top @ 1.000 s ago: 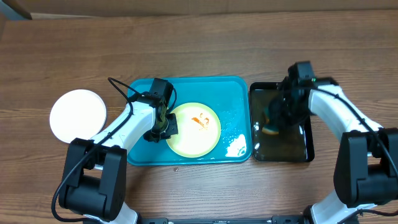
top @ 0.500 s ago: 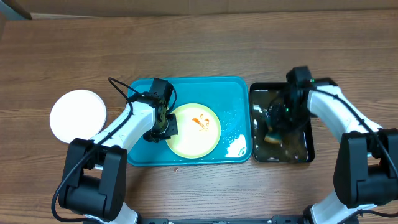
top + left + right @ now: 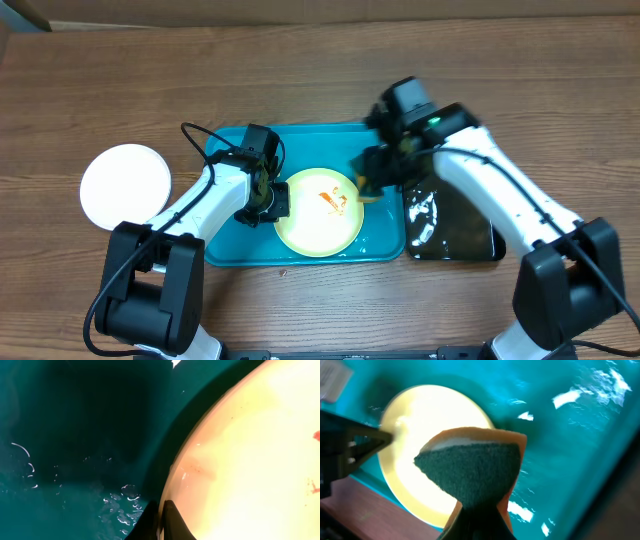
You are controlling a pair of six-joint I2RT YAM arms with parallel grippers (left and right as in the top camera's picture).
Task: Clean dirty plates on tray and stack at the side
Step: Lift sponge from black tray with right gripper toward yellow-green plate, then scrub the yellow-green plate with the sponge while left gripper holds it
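Observation:
A lime-green rimmed plate (image 3: 318,212) with an orange-red sauce smear lies on the teal tray (image 3: 230,232). My left gripper (image 3: 272,205) is shut on the plate's left rim; in the left wrist view the jaws (image 3: 161,519) pinch the plate edge (image 3: 240,460). My right gripper (image 3: 372,178) is shut on a sponge (image 3: 472,472) with a dark scouring face and orange body, held just above the plate's right edge. The plate (image 3: 412,435) and tray (image 3: 570,450) show below it in the right wrist view. A clean white plate (image 3: 125,186) lies on the table left of the tray.
A black tray (image 3: 455,235) holding wet water stands right of the teal tray. Water droplets lie on the teal tray floor (image 3: 122,510). Brown wooden table (image 3: 320,70) surrounds everything.
My right arm has lifted the sponge out of the black tray and swung left to the green plate's right edge. The left gripper kept its hold; the plate shifted slightly.

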